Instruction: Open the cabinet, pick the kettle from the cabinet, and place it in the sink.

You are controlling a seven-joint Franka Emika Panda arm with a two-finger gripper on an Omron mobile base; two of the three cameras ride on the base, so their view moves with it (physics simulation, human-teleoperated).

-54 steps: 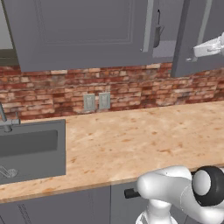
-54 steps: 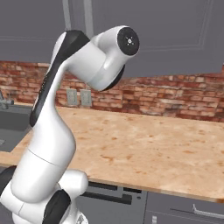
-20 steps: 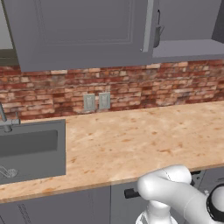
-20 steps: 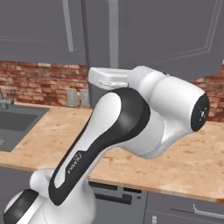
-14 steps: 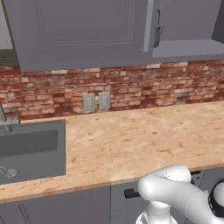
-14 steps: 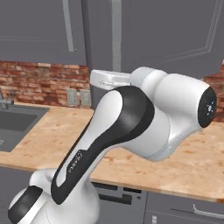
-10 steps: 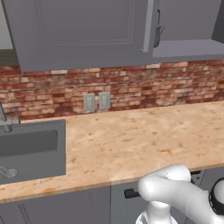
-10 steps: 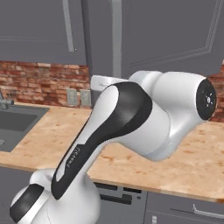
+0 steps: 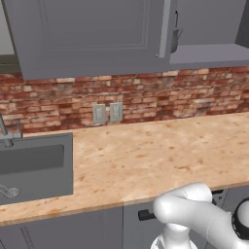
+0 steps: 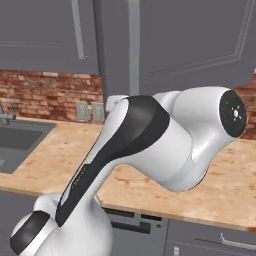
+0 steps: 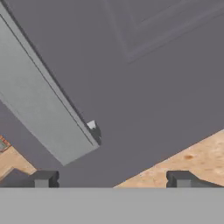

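The dark grey wall cabinet (image 9: 92, 34) hangs over the counter; its left door is closed, and to the right of it the compartment (image 9: 209, 24) stands open. In the hand view my gripper (image 11: 112, 179) is open, its fingertips (image 11: 43, 178) wide apart with nothing between them. It faces a grey cabinet door (image 11: 144, 65) from close by, just below the end of its light grey bar handle (image 11: 43, 100). The sink (image 9: 34, 165), with its slim faucet (image 9: 5, 131), lies at the counter's left end. The kettle is partly in view at the left edge of the open compartment.
A speckled wooden counter (image 9: 155, 155) runs below a red brick wall with two outlets (image 9: 107, 113). Grey base cabinets (image 10: 210, 240) sit under the counter. My bent arm (image 10: 165, 135) blocks the middle of the right base view.
The cabinet door that the gripper was at has swung wider open. In the right base view my arm's big joint has drifted to the right. The counter and sink have not moved.
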